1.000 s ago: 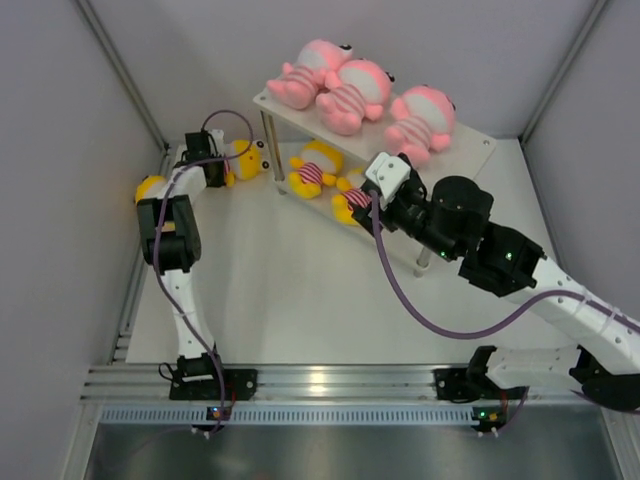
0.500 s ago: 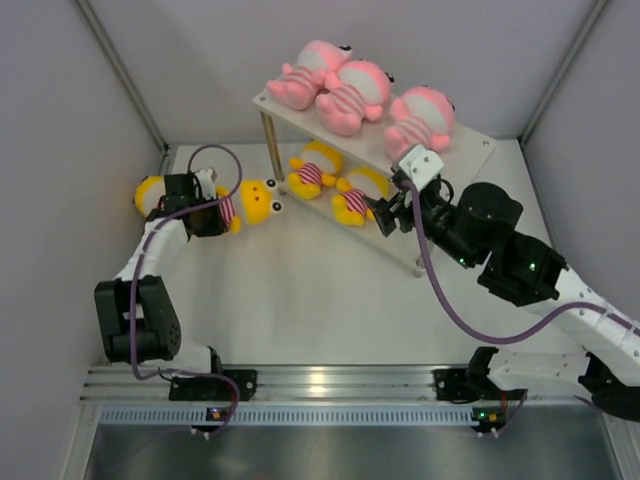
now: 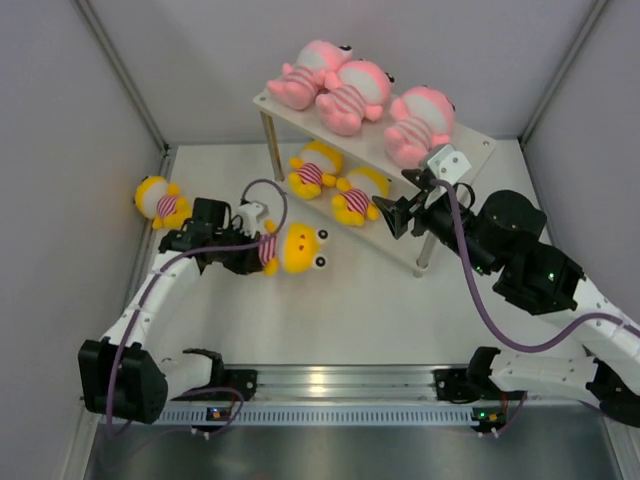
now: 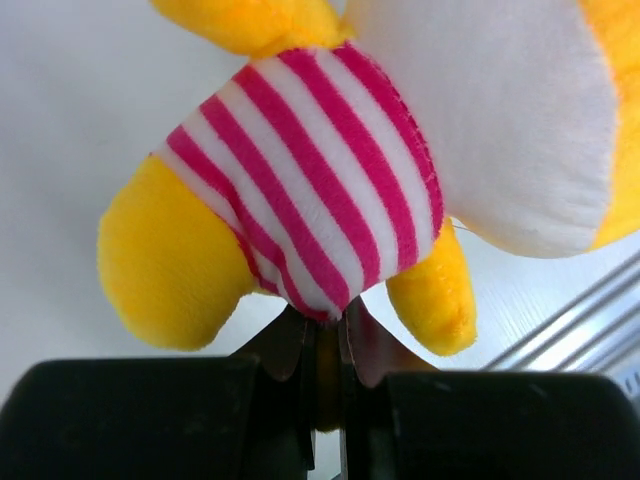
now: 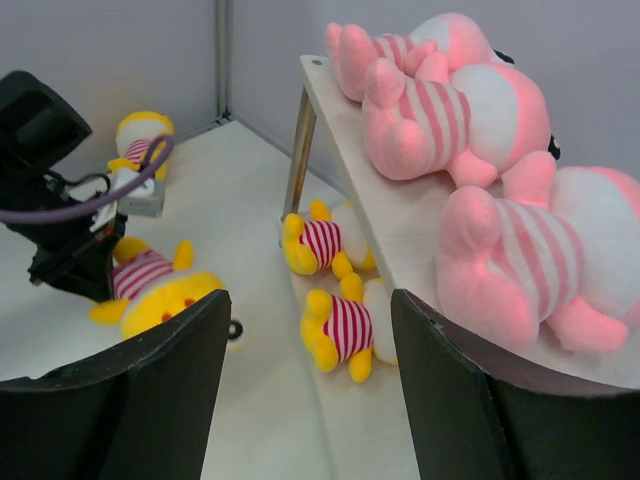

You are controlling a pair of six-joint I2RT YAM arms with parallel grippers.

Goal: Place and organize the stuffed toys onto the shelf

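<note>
Toys first, seen from above. Three pink toys (image 3: 350, 90) lie on the top board of the shelf (image 3: 478, 150). Two yellow toys (image 3: 313, 170) lie side by side on the low board under it. One loose yellow toy (image 3: 160, 198) lies on the table (image 3: 330, 320) by the left wall, well apart from the shelf. Your left gripper (image 3: 262, 250) holds the held yellow toy (image 3: 298, 248) over the middle of the table, near the shelf but not in it. Your right gripper (image 3: 392, 215) sits up high by the front edge of the top board.

Now the left wrist. The jaws are pinched tight on the bottom edge of the striped shirt of the held yellow toy (image 4: 330, 180). That is only a small bite of cloth, so I think the toy can swing or slip. Go slowly.

Last, the right wrist. The fingers (image 5: 150, 400) stand wide apart with nothing between them. The low board seems to have room next to the second of the two yellow toys (image 5: 345, 325).

Bring the toy in low, under the top board. Stay off the silver leg (image 5: 298, 160). Your right arm sits in front of that spot, so pull it back first. Let go only when the toy rests on the board.
</note>
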